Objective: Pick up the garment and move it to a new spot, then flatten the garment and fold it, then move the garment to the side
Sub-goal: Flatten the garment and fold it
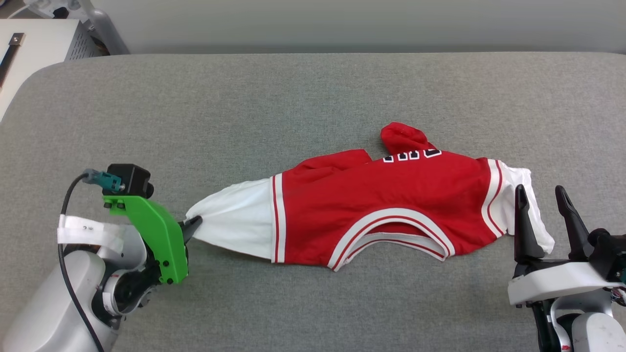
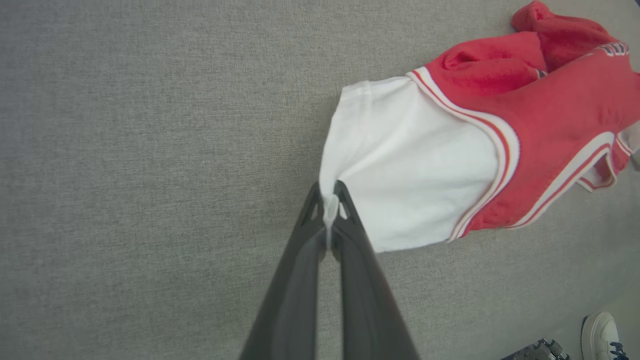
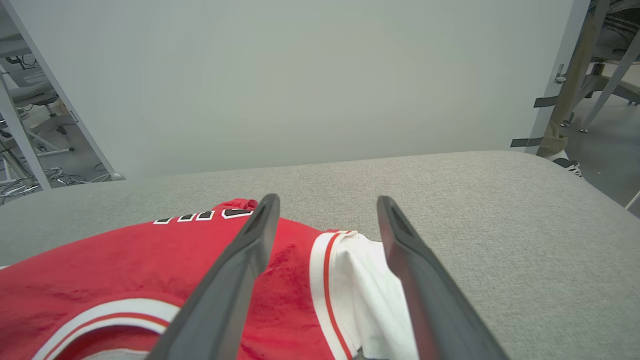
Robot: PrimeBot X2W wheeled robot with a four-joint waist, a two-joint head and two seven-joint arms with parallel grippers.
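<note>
Left gripper [image 1: 194,224] pinches the jersey's [image 1: 371,205] white sleeve [image 1: 234,222]; right gripper [image 1: 543,205] hangs wide open over the other sleeve [image 1: 533,215].

A grey, felt-like worktop [image 1: 313,88] with rounded corners spreads across the head view; behind its far edge stands a plain pale wall panel [image 3: 300,75]; past the far left corner sits a white cabinet [image 1: 34,44] with a perforated side and a dark strip on its top; the left wrist view shows a white shoe [image 2: 602,332] on the floor beyond the worktop's edge; the right wrist view shows an office chair [image 3: 30,95] and loose cables [image 3: 20,185] at left, a post with black tape [image 3: 547,102] at right.
</note>
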